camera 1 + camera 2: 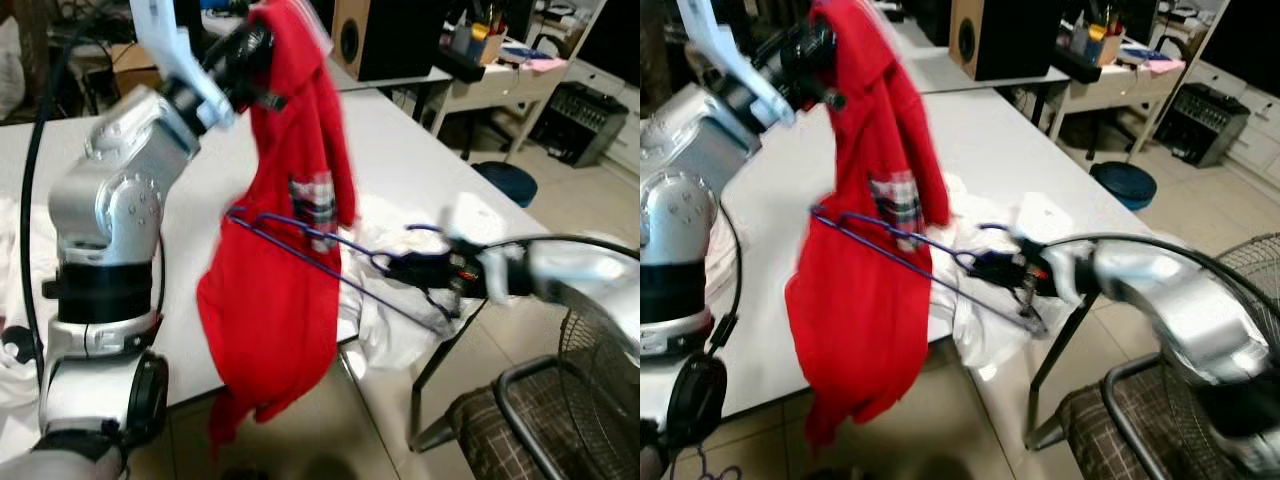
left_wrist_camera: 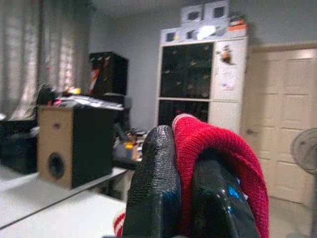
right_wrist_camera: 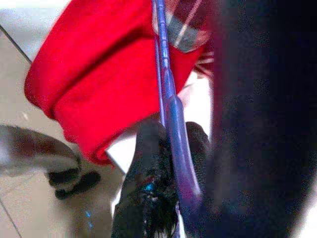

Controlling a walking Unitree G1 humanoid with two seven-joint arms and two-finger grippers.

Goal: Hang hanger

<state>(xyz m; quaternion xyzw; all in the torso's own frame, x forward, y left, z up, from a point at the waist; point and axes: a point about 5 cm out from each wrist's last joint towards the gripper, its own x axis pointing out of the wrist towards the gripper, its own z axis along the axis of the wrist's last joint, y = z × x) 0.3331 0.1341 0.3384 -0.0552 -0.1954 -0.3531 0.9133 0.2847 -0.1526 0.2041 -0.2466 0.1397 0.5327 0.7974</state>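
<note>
From the head, the left gripper [image 1: 245, 45] hoists a red sweater [image 1: 285, 260] above the white table [image 1: 400, 150], its wrist camera confirming fingers [image 2: 153, 193] clenched on knit, while the right wrist shows the right gripper [image 3: 168, 163] pinching the purple hanger [image 3: 166, 74].

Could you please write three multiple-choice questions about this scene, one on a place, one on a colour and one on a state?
1. Where is the red garment?
A. flat on the floor
B. held up above the edge of the white table
C. on the chair

2. What colour is the hanger?
A. purple-blue
B. yellow
C. white

3. What is the right gripper doing?
A. hanging idle
B. gripping the hanger
C. holding a cup

Answers: 1 B, the left gripper pinches its top edge high; 2 A, its wire looks purple-blue; 3 B, the black fingers close around the hanger.
</note>
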